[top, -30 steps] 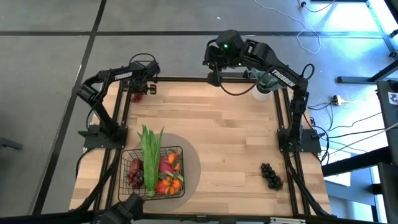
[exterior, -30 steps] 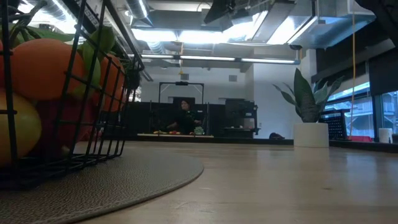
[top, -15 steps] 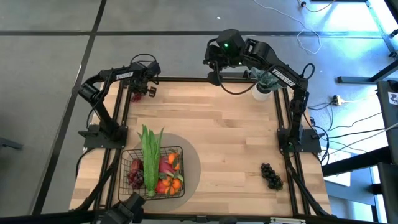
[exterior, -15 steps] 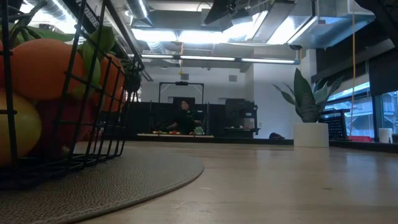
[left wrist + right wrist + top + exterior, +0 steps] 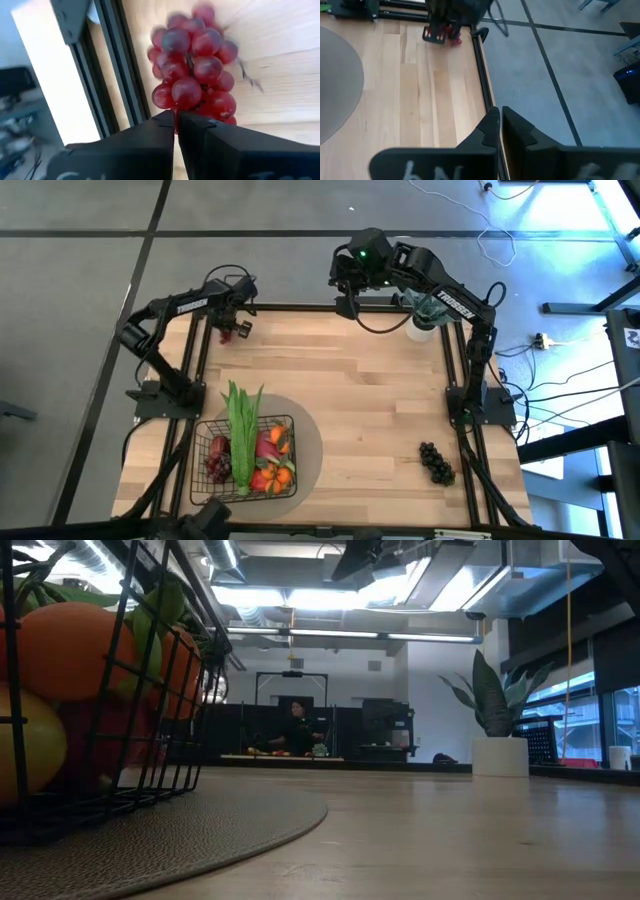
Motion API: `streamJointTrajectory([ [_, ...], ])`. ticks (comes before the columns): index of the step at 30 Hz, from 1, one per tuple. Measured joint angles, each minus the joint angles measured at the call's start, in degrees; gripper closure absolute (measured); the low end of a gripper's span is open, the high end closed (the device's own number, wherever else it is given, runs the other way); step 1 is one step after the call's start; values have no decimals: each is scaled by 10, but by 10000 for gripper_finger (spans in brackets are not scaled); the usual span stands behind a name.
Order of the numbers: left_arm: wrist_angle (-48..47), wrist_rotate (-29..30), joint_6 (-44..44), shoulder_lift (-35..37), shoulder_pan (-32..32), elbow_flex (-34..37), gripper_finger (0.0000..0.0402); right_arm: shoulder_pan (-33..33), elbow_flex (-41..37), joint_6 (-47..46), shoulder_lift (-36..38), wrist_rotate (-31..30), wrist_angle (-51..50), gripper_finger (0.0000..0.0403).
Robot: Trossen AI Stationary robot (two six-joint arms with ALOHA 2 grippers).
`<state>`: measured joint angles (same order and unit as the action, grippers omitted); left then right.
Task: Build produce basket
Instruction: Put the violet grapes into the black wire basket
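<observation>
A bunch of red grapes (image 5: 192, 65) is at the table's far left corner (image 5: 238, 331), beside the dark frame rail. My left gripper (image 5: 175, 119) is shut on it (image 5: 231, 328). The black wire basket (image 5: 245, 455) stands near the front left on a round grey mat (image 5: 305, 435). It holds a long green bunch (image 5: 240, 430), a pink dragon fruit (image 5: 268, 444), tangerines (image 5: 281, 475) and dark red fruit (image 5: 217, 465). A dark grape bunch (image 5: 436, 462) lies on the wood at the near right. My right gripper (image 5: 499, 114) hangs shut and empty above the far edge (image 5: 345, 305). My left gripper is shut on the end of the red bunch nearest to it (image 5: 175, 104), coming from above at a steep slant. The fingertips themselves hide whether they have a stem or a grape. The rest of the bunch reaches past the fingertips over the wood; I cannot tell whether it is lifted clear.
A spiky green plant in a white pot (image 5: 425, 318) stands at the far right corner, tall in the low view (image 5: 495, 720). Black frame rails run along the table's edges (image 5: 200, 350). Bare wood (image 5: 370, 400) lies between the mat and the dark grapes. A person sits far behind the table (image 5: 297, 730).
My left gripper has shut on the red grapes at the far left corner, rolled about its own axis and risen slightly. The bunch has shifted a little with it. My right arm has kept still.
</observation>
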<state>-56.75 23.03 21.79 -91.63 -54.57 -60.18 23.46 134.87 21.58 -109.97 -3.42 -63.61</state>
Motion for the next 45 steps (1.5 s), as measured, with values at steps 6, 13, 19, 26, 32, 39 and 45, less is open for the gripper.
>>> streamJointTrajectory([
  [6,-46,3,-19,95,36,0,401,0,0,2,0,0,-2,393],
  [13,-145,3,24,236,122,0,401,0,0,12,0,0,-12,393],
  [19,-218,-23,122,356,221,0,401,0,0,11,1,0,-11,393],
  [26,-237,-75,156,441,338,0,401,0,0,-6,2,0,-10,393],
  [32,-232,-132,141,504,399,0,401,0,0,-24,2,20,-10,393],
  [39,-200,-226,121,600,429,0,401,0,-2,-33,2,20,-10,393],
  [45,-118,-385,100,671,432,0,401,0,-13,-35,2,20,-19,393],
])
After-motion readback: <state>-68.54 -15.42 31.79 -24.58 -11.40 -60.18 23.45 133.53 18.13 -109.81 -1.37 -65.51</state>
